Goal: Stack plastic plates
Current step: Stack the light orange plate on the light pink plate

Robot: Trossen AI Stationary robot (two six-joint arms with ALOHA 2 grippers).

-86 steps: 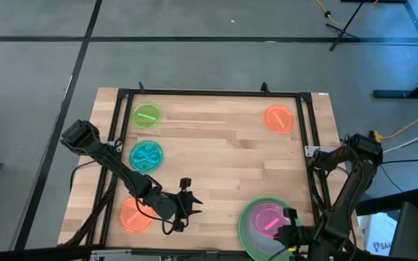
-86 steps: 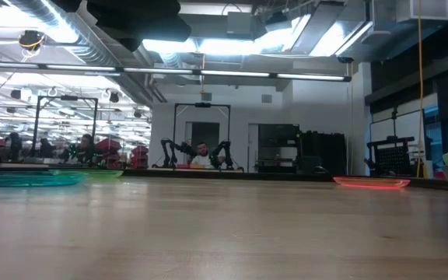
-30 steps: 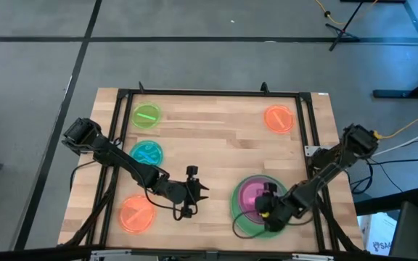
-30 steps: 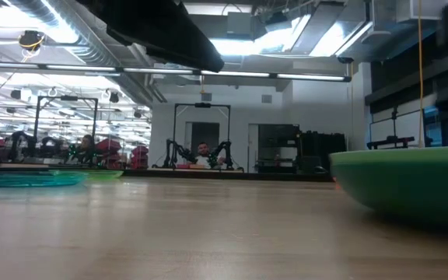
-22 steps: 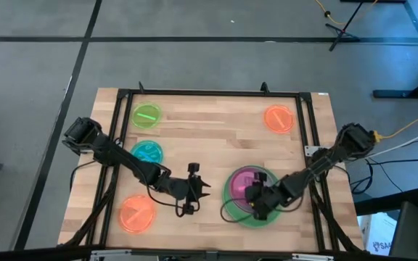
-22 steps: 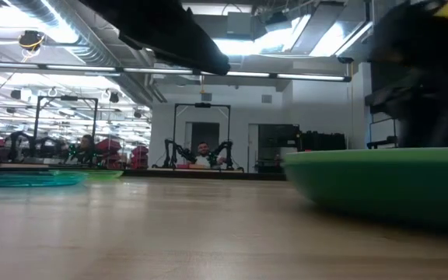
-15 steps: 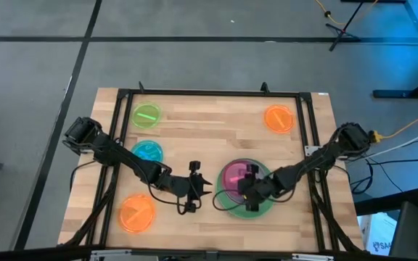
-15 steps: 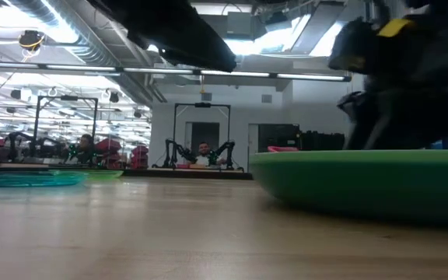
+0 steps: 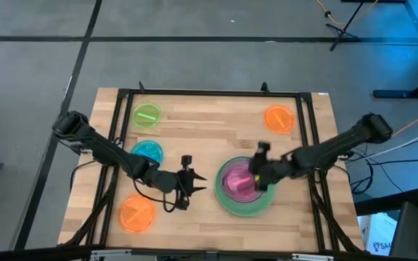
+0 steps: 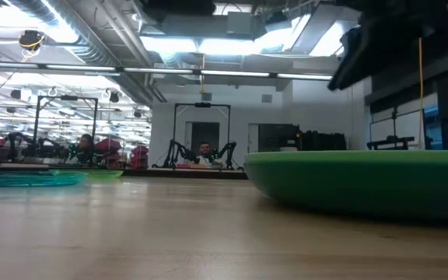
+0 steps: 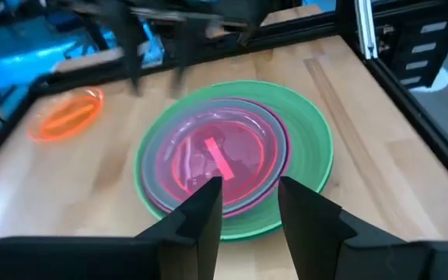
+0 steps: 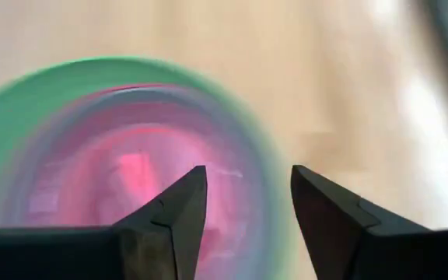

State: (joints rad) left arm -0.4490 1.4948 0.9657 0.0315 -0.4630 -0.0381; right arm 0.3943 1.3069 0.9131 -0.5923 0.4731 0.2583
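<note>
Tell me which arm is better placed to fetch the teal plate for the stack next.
Probably the left. The left gripper, open, is close to the teal plate, while the right gripper, also open, hangs over the stack across the table.

Even overhead light is falling on the wooden table (image 9: 209,130) in the high view, leaving only faint shadows. In the low view, ceiling light strips (image 10: 232,47) are glaring at 12 o'clock, and the near green plate (image 10: 364,183) is sitting out of focus at 3 o'clock. The right wrist view is smearing heavily with motion blur across the plate stack (image 12: 131,155). In the left wrist view, the far arm (image 11: 185,19) is blurring at 12 o'clock
</note>
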